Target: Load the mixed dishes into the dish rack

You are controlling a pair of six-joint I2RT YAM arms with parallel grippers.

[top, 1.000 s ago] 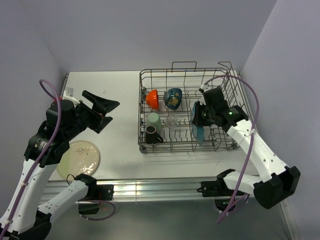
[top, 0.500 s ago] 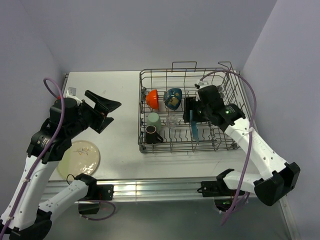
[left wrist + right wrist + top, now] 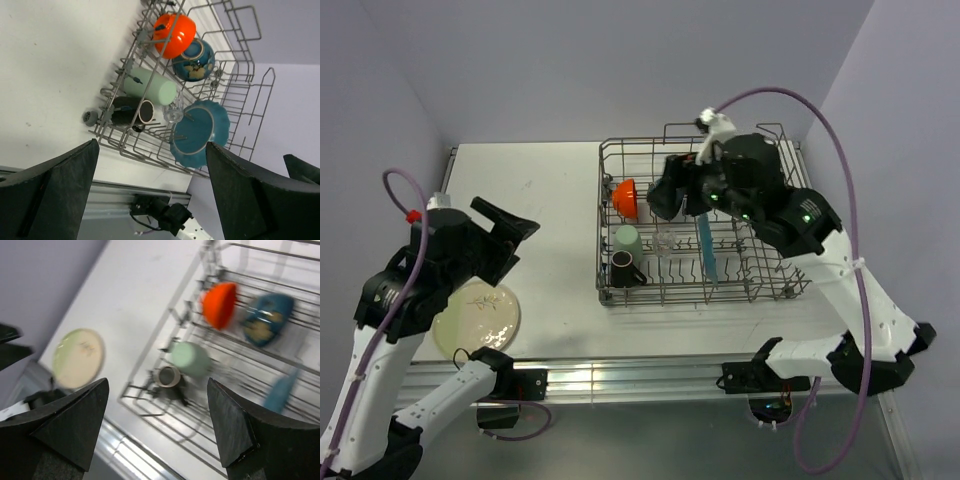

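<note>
**Outstanding item: cream plate**

Cream plate (image 3: 477, 318) lies flat on bench (image 3: 550, 190), outside dish rack (image 3: 670, 290). Teal scalloped plate (image 3: 706, 250) racked upright. Left pincer (image 3: 520, 243) and right pincer (image 3: 157, 381) both agape, empty. Risk I log: low rim near the bench edge, so a skidding grab could shove it off.

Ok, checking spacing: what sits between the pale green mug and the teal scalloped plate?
A small clear glass sits between pale green mug and teal scalloped plate, clearest in the left wrist view.
</note>
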